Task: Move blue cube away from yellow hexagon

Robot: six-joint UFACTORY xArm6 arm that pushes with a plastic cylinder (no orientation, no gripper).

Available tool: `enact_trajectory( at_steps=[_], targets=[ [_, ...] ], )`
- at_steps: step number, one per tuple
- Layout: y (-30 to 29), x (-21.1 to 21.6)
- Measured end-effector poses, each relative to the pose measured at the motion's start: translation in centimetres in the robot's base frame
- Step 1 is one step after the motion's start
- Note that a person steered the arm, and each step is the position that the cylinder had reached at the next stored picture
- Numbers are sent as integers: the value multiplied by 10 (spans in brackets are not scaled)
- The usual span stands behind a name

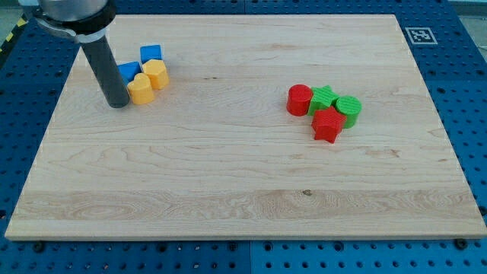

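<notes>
— While my tip [118, 104] rests on the pale wooden table [243, 190], where is it?
— At the view's upper left, just left of the yellow heart-shaped block [140, 88], against a blue block [127, 73].
— And the blue cube [151, 54]?
— Behind a second yellow block [155, 73], touching it.
— Jaws?
— None; only a dark rod.
— Elsewhere?
— A red cylinder [299, 100], green star [323, 99], green cylinder [348, 109] and red block [328, 125], clustered right.

A red cylinder [299, 100], green star [323, 98], green cylinder [349, 110] and red block [328, 125] clustered together on the wooden board [243, 190].
</notes>
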State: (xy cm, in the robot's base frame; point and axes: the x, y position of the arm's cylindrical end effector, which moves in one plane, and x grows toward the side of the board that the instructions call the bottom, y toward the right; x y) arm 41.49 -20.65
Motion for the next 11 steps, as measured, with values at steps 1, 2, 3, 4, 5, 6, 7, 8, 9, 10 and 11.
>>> enact_trajectory(
  at_steps=[1,2,3,4,5,6,7,8,9,10,11],
  targets=[
    [-41,-12],
    [-51,-54],
    [-48,-75],
    [-47,-75],
    [3,-79],
    [31,-82],
    [33,-82],
    [48,-82],
    [67,-94],
    [72,-103],
    [78,-101]
  ],
)
